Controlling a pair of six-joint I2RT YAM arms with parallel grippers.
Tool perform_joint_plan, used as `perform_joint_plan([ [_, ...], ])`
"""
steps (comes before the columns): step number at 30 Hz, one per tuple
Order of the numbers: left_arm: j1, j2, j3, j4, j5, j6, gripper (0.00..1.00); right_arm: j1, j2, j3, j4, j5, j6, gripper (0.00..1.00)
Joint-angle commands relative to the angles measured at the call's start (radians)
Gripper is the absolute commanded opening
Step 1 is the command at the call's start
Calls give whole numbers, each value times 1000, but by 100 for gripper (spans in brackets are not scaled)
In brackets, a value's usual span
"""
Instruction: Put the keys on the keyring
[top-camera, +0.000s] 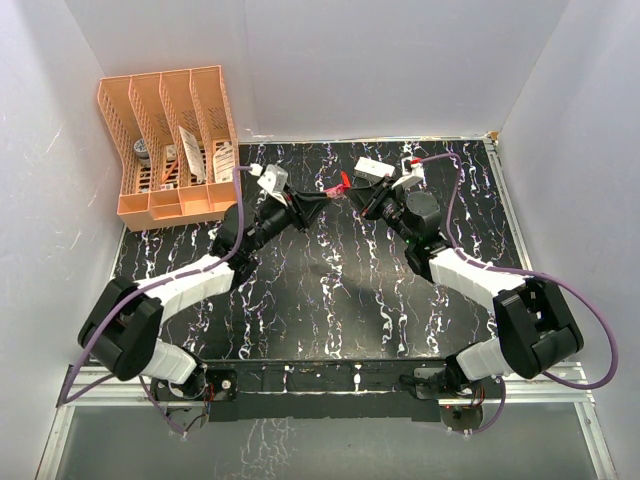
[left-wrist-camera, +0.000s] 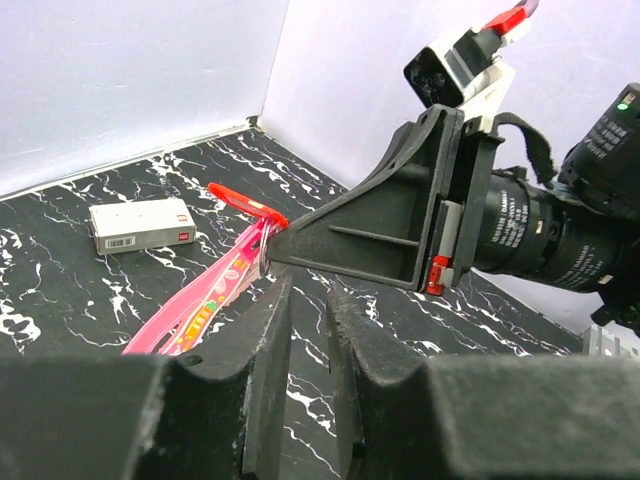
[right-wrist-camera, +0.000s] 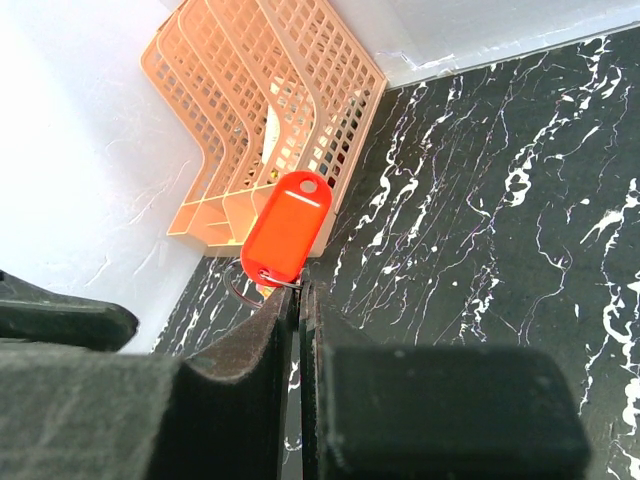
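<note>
My right pincer, clamped on the keyring above the tabletop, presents its pink tag slanting down just beside my left pincer, narrowly agape and empty.

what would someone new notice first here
The red key tag, clamped in the shut right gripper over the far middle of the black marbled table, with the keyring and its slim pink tag hanging below. The left gripper faces it closely. Then the peach slotted organiser in the far left corner.
</note>
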Motion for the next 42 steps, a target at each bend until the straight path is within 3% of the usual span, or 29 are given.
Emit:
perform_joint_plan([
  [1,0,50,-24,201,9,35,17,-3,-47,58,21,23,33,0],
  [14,-17,149,-20,368,56,59,18,-3,-50,55,28,5,62,0],
  [42,-18,285,72,452,70,70,17,-1,-34,46,54,-35,83,0],
])
